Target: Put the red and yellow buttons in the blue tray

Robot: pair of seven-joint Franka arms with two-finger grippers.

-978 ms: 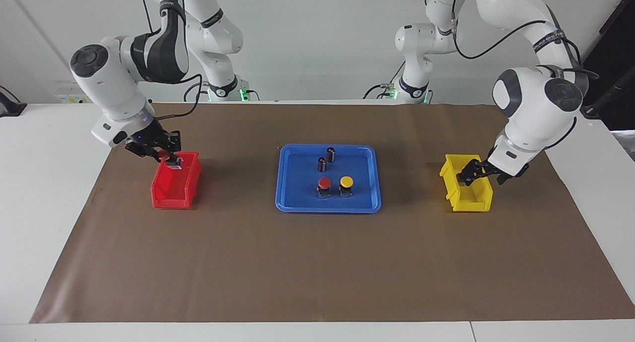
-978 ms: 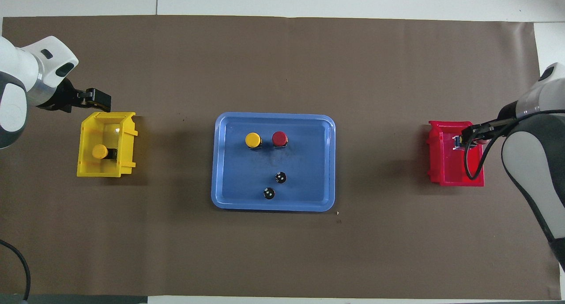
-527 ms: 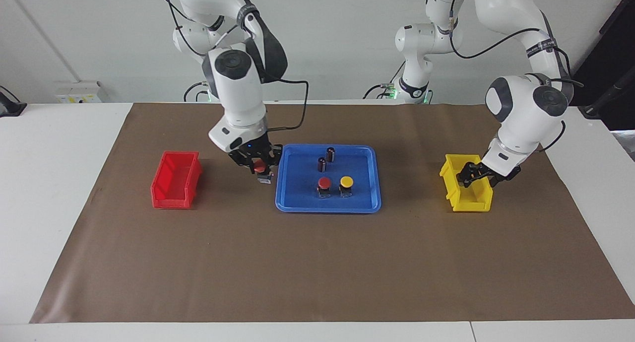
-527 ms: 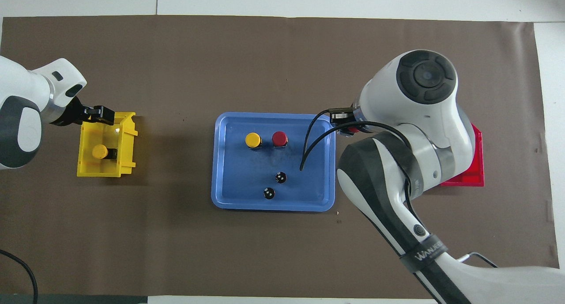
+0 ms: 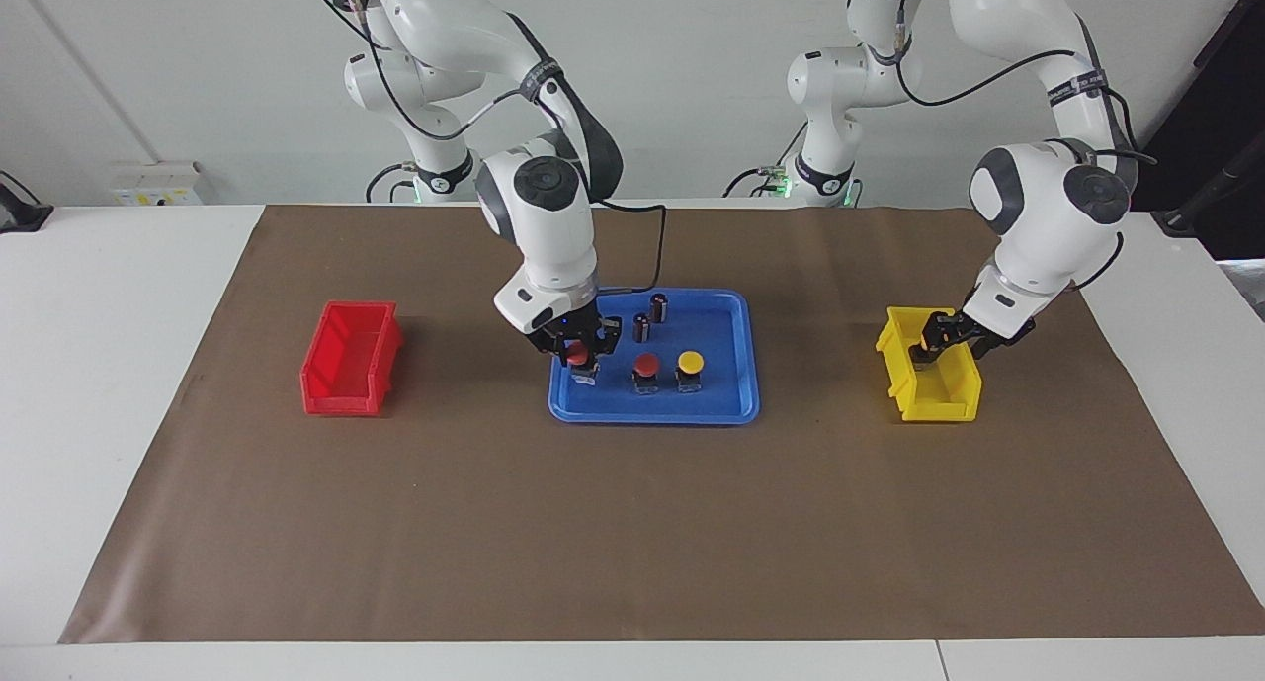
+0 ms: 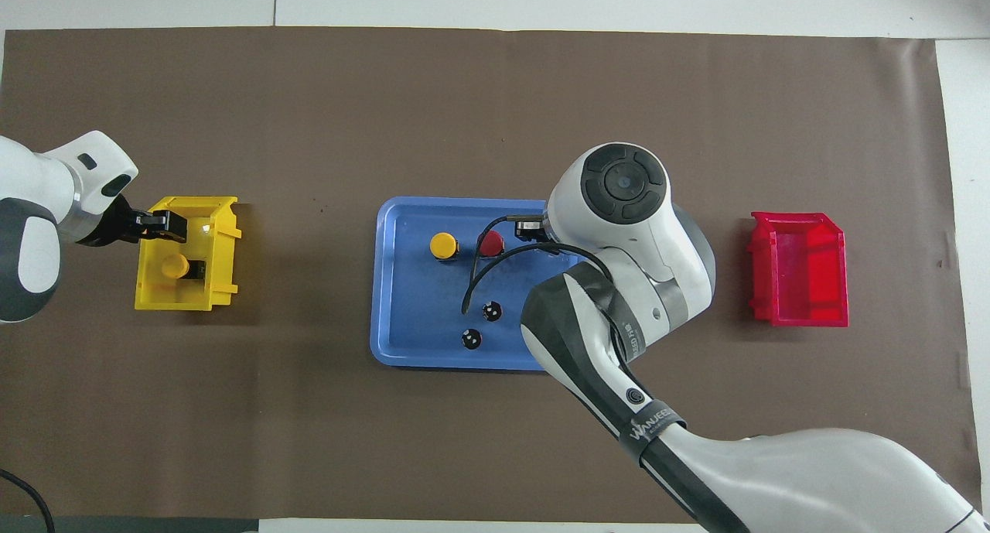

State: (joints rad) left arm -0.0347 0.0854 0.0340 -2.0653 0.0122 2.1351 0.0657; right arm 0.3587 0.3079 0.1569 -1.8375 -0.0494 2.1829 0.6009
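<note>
A second red button (image 5: 578, 357) is hanging clamped in the right gripper (image 5: 579, 363) just over the blue tray (image 5: 726, 404), at the tray's end toward the red bin (image 5: 348, 371), as the right arm is reaching in from its own end of the table. The button is sitting upright, cap up and base down, so the tray floor is lying straight beneath it, beside the red button (image 5: 645, 366) and yellow button (image 5: 690, 363) already standing in the tray near 2 dark cylinders (image 5: 649, 317). The left gripper (image 5: 939, 339) is sitting at the yellow bin (image 5: 929, 396), over its end nearer the robots, where the last yellow button (image 6: 176, 267) is lying on its side; whether its fingers are wide or narrow cannot be told. The facing view is showing the carried button, which the right arm's wrist is covering in the overhead view; only the overhead view is showing inside the yellow bin
</note>
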